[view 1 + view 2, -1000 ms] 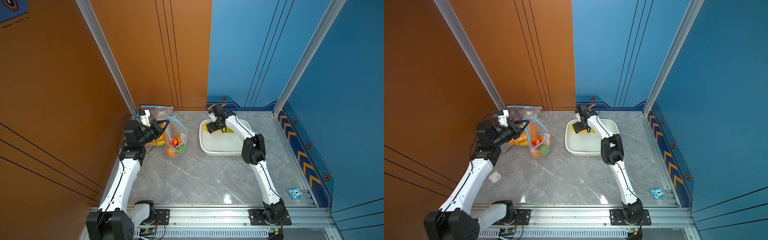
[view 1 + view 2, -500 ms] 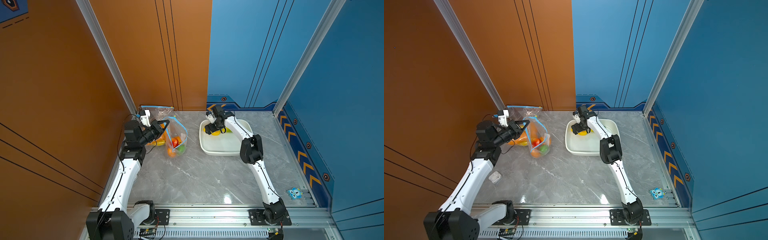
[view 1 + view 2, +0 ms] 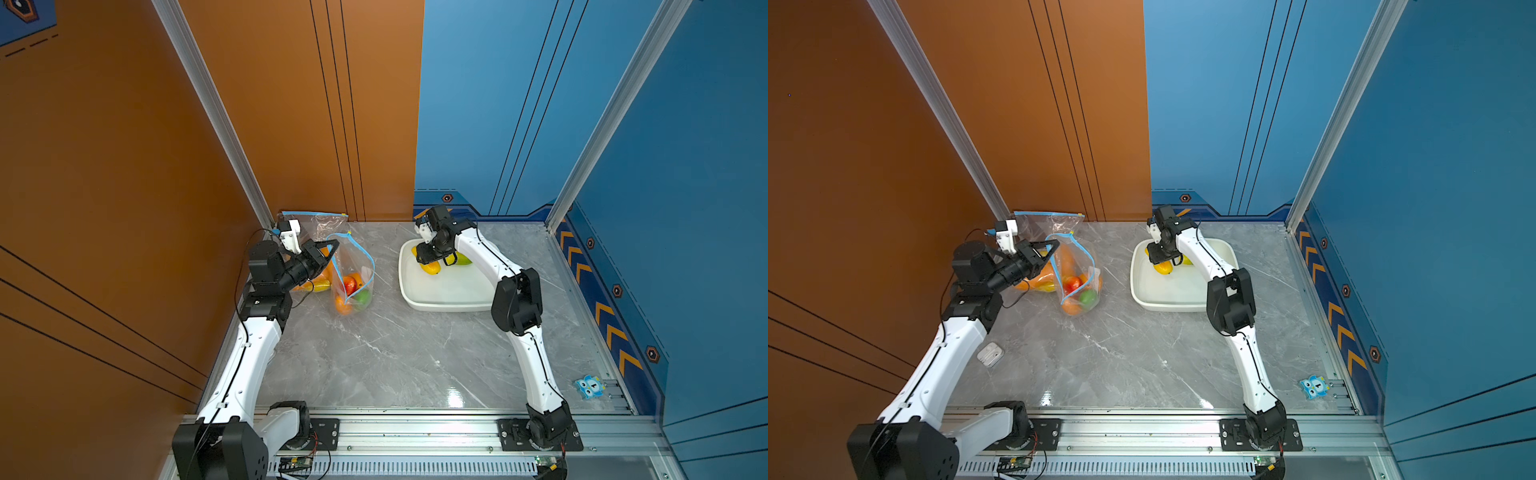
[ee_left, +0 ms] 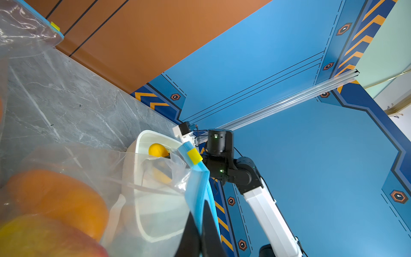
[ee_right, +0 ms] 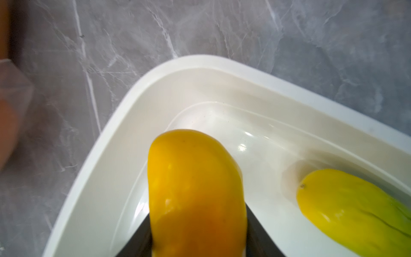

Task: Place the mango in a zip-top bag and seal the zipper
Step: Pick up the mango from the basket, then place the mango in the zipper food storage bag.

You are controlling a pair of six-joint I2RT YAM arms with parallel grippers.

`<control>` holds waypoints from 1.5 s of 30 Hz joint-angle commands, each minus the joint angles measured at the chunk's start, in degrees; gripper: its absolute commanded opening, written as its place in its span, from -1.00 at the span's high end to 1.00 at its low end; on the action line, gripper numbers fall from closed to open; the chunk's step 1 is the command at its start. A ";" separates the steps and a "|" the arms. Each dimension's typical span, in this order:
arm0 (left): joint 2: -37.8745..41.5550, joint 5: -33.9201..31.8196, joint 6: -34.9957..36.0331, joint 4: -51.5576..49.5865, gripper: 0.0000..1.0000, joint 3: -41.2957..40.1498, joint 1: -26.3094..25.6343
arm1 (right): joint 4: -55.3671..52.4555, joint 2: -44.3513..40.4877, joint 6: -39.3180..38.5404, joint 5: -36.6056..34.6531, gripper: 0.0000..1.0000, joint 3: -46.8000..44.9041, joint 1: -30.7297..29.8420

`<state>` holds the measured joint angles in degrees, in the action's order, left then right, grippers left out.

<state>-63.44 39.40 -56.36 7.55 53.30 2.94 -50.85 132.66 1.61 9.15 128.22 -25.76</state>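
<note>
Two mangoes in the one white tray here: the right pincer grips the yellow mango, fingers pressed on both its sides, and the second mango (greener at one end) lies apart from it in the same tray. Two bags on the bench: the left pincer is clamped on the blue zipper rim of the zip-top bag, mouth gaping, while the second bag leans at the back wall

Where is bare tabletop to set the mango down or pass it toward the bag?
Free: the marble strip between the open bag and the white tray, and the wide stretch from there to the front rail. Crowded: far left corner, spare bag and left end effector.
</note>
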 commanded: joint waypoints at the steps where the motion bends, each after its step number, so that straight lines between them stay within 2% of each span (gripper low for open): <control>1: -0.02 -0.46 1.34 2.09 1.00 -0.31 -0.22 | 5.84 -15.02 8.17 -4.15 0.13 -6.12 -2.18; 3: -0.11 -0.29 1.49 2.10 1.00 -0.38 -0.11 | 15.56 -23.90 10.79 -3.88 0.22 -13.88 -4.46; 5: -0.30 -0.20 1.52 2.12 1.00 -0.45 -0.10 | 27.52 -31.69 14.92 -4.11 0.23 -22.19 -7.49; 8: -0.89 0.08 1.37 2.11 1.00 -0.30 -0.06 | 44.38 -37.39 18.68 -2.92 0.24 -30.21 -13.36; 12: -0.76 0.16 1.47 2.12 1.00 -0.07 -0.04 | 55.85 -34.79 20.41 -4.43 0.23 -31.58 -20.88; 18: -0.98 1.61 1.26 2.12 1.00 0.13 1.18 | 66.53 -25.35 21.20 -5.16 0.21 -28.06 -27.13; 21: -0.98 1.72 1.23 2.11 1.00 0.16 1.36 | 67.10 -23.00 20.25 -6.65 0.19 -27.30 -28.29; 23: -1.11 1.92 1.11 2.09 1.00 -0.08 1.51 | 68.47 -22.47 20.34 -6.25 0.09 -28.52 -28.25; 26: -1.16 2.00 1.03 2.12 1.00 -0.28 1.75 | 70.70 -22.91 20.55 -5.89 -0.27 -31.08 -28.34; 28: -1.09 1.97 0.99 2.11 1.00 -0.27 1.86 | 70.60 -23.59 20.10 -5.64 -0.58 -31.88 -28.40; 31: -1.07 1.74 0.92 2.08 1.00 -0.07 2.06 | 69.08 -25.09 19.60 -5.76 -0.83 -31.80 -28.31; 37: -0.90 2.30 0.37 2.12 1.00 1.08 2.88 | 64.64 -30.96 17.46 -7.33 -0.84 -33.23 -28.02; 39: -0.35 2.50 -0.03 2.07 1.00 1.69 2.98 | 61.76 -35.37 16.59 -10.14 -0.85 -35.82 -27.25; 41: 0.44 2.94 -0.11 2.12 1.00 2.14 2.84 | 55.79 -40.50 16.03 -11.60 -0.89 -38.32 -24.64; 42: 0.98 2.91 0.23 2.12 1.00 2.29 2.70 | 49.45 -42.85 16.12 -13.50 -0.91 -38.87 -22.66; 45: 1.91 2.50 0.72 2.11 1.00 1.91 2.67 | 34.34 -47.20 13.80 -16.38 -1.00 -42.12 -13.81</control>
<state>-63.79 40.73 -56.55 7.51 53.25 5.56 -0.01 88.68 18.15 -1.56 88.88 -46.24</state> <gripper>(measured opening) 0.046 0.986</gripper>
